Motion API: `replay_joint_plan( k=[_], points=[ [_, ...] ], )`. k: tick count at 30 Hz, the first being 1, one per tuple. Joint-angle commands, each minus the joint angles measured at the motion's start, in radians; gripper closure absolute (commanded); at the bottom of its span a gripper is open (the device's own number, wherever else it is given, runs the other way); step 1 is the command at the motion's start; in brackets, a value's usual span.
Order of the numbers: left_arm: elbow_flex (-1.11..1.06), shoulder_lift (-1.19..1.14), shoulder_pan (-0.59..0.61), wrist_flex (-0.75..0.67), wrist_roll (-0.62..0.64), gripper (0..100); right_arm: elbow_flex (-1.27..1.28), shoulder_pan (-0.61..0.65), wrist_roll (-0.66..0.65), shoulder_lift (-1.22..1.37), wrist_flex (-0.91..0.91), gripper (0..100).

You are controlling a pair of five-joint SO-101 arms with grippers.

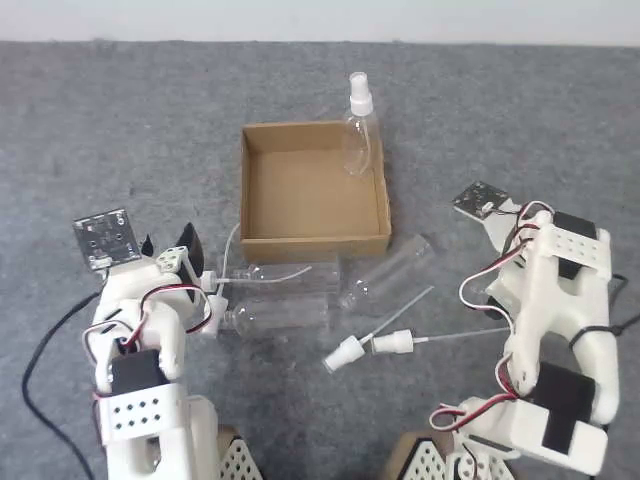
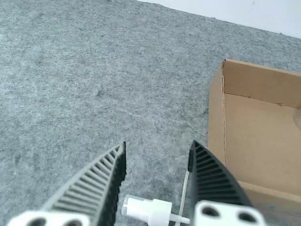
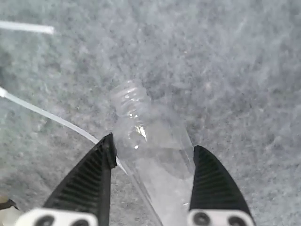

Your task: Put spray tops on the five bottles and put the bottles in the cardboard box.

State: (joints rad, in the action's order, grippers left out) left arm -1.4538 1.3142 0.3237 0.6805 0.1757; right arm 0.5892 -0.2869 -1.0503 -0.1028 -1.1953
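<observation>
The left tool [image 2: 158, 145] is released, jaws spread over a spray top [image 2: 146, 209] that lies on the worktop [image 2: 70, 70] by the near left corner of the box [image 2: 254, 127], likely poised to take it. The right tool [image 3: 153, 145], also released, frames an uncapped bottle [image 3: 141, 122] lying flat, not yet gripped. A capped bottle [image 1: 358, 130] leans in the box's far right corner. Loose tops [image 1: 345, 352] with thin tubes lie between the arms and could snag.

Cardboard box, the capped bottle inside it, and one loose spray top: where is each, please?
cardboard box [image 1: 315, 246], high view, on its front wall.
capped bottle [image 1: 358, 140], high view, on its clear body.
loose spray top [image 1: 345, 352], high view, on its white head.
</observation>
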Motion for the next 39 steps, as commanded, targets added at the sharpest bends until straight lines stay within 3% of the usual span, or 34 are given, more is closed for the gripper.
replay_joint_plan(
  k=[1, 6, 9, 15, 28, 34, 39],
  points=[
    [0.007, 0.02, 0.002, -0.034, -0.003, 80, -0.009, 0.005, 0.023, -0.067, -0.001, 87.8],
    [0.007, 0.02, 0.002, -0.034, -0.003, 80, -0.009, 0.005, 0.021, -0.068, -0.001, 70.6],
    [0.007, 0.02, 0.002, -0.034, -0.003, 80, -0.011, 0.005, -0.04, -0.07, -0.001, 66.5],
    [0.007, 0.02, 0.003, -0.034, -0.003, 80, -0.009, -0.002, -0.245, -0.065, -0.001, 70.1],
    [0.007, 0.02, 0.003, -0.034, -0.003, 80, 0.091, -0.001, -0.256, -0.065, 0.084, 81.2],
    [0.007, 0.02, 0.003, -0.034, -0.005, 80, 0.092, 0.007, -0.235, -0.077, 0.077, 96.0],
    [0.007, 0.02, 0.003, -0.034, -0.005, 80, 0.061, 0.027, -0.035, -0.077, 0.076, 96.3]
  ],
)
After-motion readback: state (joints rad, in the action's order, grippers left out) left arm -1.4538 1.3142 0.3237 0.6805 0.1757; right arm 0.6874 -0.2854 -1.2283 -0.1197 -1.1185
